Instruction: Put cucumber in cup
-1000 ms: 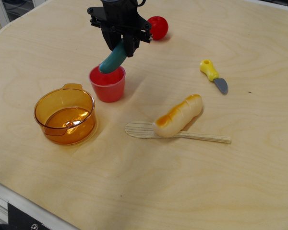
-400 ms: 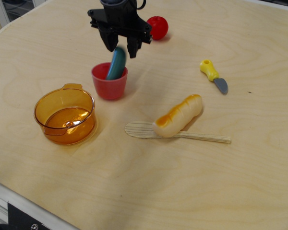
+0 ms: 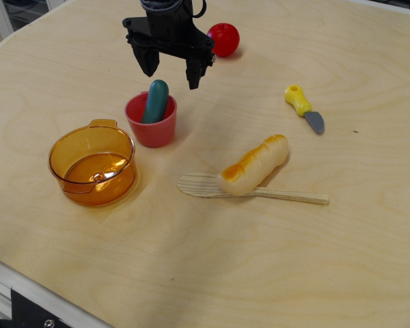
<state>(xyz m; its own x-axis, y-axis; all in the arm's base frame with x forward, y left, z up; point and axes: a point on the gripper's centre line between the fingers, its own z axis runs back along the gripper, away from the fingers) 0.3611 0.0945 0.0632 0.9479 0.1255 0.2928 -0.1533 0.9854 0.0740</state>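
The teal-green cucumber stands tilted inside the red cup, its upper end sticking out above the rim. The cup sits upright on the wooden table, left of centre. My black gripper hangs just above the cucumber's top. Its jaws are spread wide apart and hold nothing. The cucumber is free of the fingers.
A translucent orange pot stands left and in front of the cup. A red tomato toy lies behind the gripper. A yellow-handled toy knife is at the right. A bread loaf rests on a wooden spatula.
The gripper opened and let go of the cucumber, which dropped deeper into the cup. The cup shifted a little. The gripper spread wider and stays above.
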